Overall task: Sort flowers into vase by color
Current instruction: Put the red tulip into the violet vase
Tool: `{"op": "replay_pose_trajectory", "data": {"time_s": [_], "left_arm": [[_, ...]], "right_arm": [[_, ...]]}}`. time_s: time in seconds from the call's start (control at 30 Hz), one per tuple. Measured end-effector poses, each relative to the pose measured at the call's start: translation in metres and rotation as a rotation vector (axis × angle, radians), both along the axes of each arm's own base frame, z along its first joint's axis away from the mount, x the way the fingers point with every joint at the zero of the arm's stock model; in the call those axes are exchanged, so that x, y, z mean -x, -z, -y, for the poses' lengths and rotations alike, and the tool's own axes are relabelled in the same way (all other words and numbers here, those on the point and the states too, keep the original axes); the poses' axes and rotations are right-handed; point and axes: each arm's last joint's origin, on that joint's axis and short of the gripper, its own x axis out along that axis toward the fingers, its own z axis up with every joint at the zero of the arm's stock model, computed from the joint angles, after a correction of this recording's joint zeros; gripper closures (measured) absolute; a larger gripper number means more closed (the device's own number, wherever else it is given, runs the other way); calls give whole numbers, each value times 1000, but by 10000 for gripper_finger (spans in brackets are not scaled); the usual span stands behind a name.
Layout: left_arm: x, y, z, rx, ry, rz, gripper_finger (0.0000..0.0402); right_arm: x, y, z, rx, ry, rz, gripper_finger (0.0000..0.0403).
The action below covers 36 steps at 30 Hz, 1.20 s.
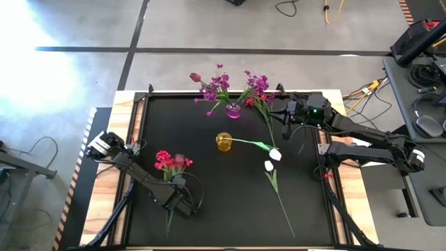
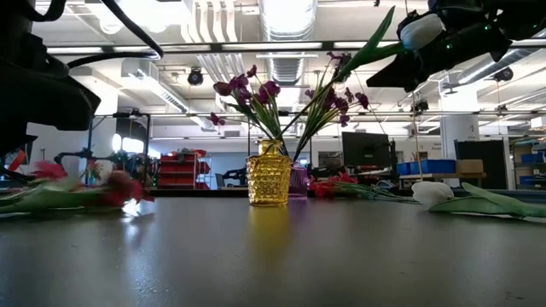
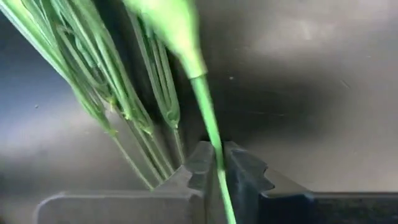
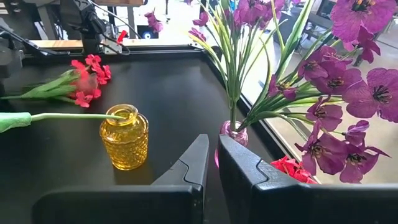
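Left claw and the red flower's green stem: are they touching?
Touching. In the left wrist view the left claw has both fingers pressed against the red flower's green stem, which passes straight between them with no gap visible.

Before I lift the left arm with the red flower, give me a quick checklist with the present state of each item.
1. Left gripper shut on the red flower's stem: ok.
2. Only one stem between its fingers; the other green stems lie beside them: ok, though close.
3. Red flower clear of other things on the table: no, it lies against the other red flowers.
4. A vase for red blooms: cannot tell; only a yellow vase and a purple vase show.
5. Right gripper shut, holding nothing, near the purple vase: ok.
6. Yellow vase upright, a white flower stem resting in it: ok.
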Motion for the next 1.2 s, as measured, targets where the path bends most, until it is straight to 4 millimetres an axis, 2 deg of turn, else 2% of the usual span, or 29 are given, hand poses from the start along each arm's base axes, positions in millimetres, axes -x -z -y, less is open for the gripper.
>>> {"op": "replay_pose_trajectory", "data": {"time_s": [0.13,0.3,0.53,0.67,0.83,0.97,1.2], "left_arm": [[-3,-4,0,-18,78,29,397],[-10,-19,3,-41,150,117,400],[-7,-62,-5,-129,159,316,401],[1,-91,-18,-286,185,497,401],[3,-118,-31,-583,292,680,401],[3,-131,-44,-735,339,703,402],[-6,-146,-67,-903,443,667,401]], "right_arm": [[0,0,0,-1,2,0,375],[0,0,0,-4,10,1,375],[0,0,1,9,31,-5,374],[3,-2,2,46,111,-14,374],[8,-8,0,99,126,1,374],[13,-14,-4,121,127,34,374],[21,-21,-9,117,132,82,374]]}}
